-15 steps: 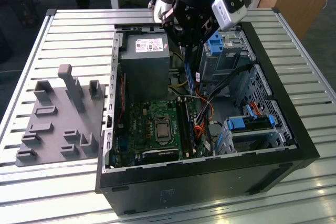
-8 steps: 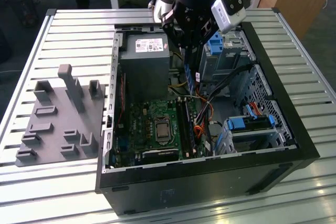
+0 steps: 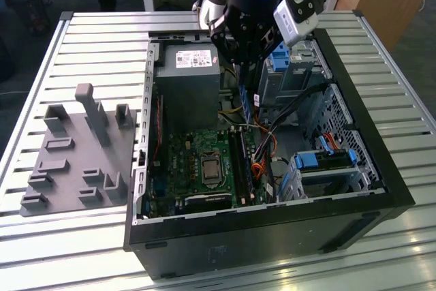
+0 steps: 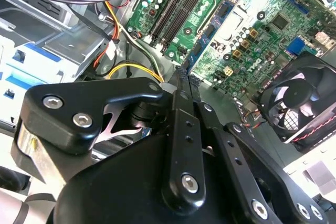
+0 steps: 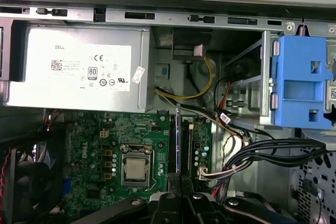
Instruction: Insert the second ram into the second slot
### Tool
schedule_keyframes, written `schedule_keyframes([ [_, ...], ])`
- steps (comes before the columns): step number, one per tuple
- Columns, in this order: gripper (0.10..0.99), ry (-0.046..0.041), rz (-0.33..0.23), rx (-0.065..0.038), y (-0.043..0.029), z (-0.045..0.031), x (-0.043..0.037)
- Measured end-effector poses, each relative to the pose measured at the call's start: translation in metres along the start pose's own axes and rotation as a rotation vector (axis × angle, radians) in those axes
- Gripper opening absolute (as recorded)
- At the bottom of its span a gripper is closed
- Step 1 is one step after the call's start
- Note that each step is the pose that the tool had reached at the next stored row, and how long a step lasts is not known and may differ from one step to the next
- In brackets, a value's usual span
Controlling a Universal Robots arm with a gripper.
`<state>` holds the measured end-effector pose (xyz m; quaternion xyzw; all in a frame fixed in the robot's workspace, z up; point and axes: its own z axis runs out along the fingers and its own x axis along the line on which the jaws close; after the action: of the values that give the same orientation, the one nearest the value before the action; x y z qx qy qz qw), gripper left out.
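Observation:
My gripper [image 3: 244, 78] hangs over the open computer case [image 3: 272, 216], above the far end of the motherboard [image 3: 191, 161]. It is shut on the second ram [image 3: 243, 98], a thin dark blue stick held on edge and pointing down. In the first wrist view the ram [image 5: 177, 140] shows as a narrow line rising from the gripper [image 5: 181, 195], over the long black memory slots [image 5: 181, 153] beside the processor socket [image 5: 135, 169]. In the second wrist view the ram [image 4: 212, 30] runs out from the gripper [image 4: 182, 80] above the board, apart from the slots [image 4: 178, 3].
A grey power supply [image 3: 187, 83] fills the case's far corner. Bundled cables [image 5: 262, 150] and blue drive brackets [image 3: 325, 159] lie on the exterior view's right of the slots. A fan [image 4: 299, 98] sits by the board. A grey fixture plate [image 3: 75, 155] rests outside the case.

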<state>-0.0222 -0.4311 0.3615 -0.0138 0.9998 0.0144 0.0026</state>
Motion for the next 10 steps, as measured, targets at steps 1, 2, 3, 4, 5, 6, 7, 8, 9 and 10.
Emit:
schedule_keyframes([
  [1,0.114,0.0000,0.000,0.000,0.0000,0.0003,0.0000],
  [2,0.114,0.0000,0.000,0.000,0.0000,0.0007,0.0000],
  [3,0.114,0.0000,0.000,0.000,-0.0001,0.0010,0.0000],
  [4,0.114,0.0000,0.000,0.000,-0.0001,0.0014,0.0000],
  [5,0.114,0.0000,0.000,0.000,-0.0002,0.0018,0.0000],
  [6,0.114,0.0000,0.000,0.000,-0.0002,0.0022,0.0000],
  [7,0.114,0.0001,0.000,0.000,-0.0003,0.0025,0.0000],
  [8,0.114,0.0001,0.000,0.000,-0.0003,0.0029,0.0000],
  [9,0.114,0.0002,0.000,0.000,-0.0003,0.0033,0.0000],
  [10,0.114,0.0002,0.000,0.000,-0.0004,0.0036,0.0000],
])
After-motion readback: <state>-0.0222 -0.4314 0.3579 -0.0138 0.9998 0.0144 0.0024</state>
